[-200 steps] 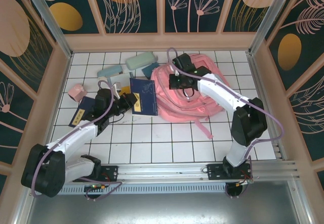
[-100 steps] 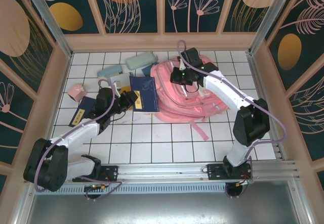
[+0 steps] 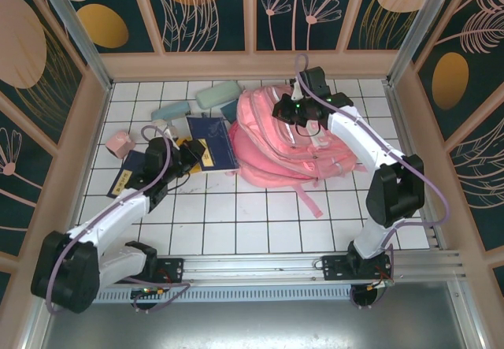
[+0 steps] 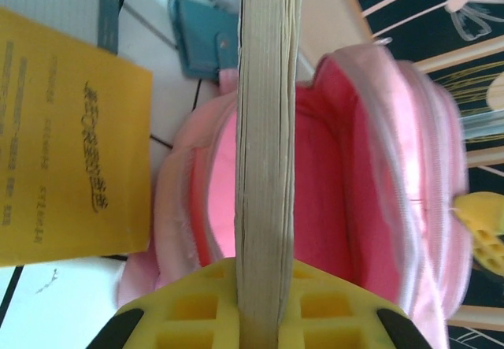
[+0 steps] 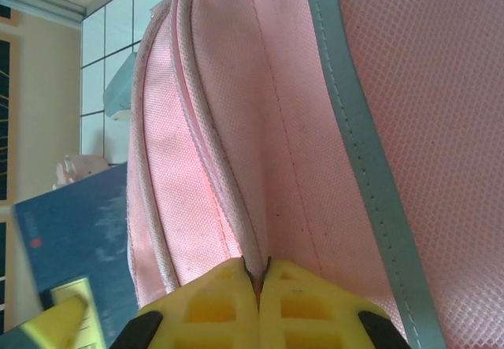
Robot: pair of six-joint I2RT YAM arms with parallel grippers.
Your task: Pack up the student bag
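Left gripper (image 4: 268,306), book (image 4: 268,128) at student bag (image 4: 354,176)

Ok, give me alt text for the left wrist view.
The left gripper clamps a thick book edge-on, its page block running up the frame toward the open student bag and its bright pink lining. A yellow booklet lies at left, a teal case beyond it.

navy bk (image 3: 211,138) | yellow bklt (image 4: 71,136) | teal case (image 3: 219,94) nr back wall | pink box (image 3: 118,142) left
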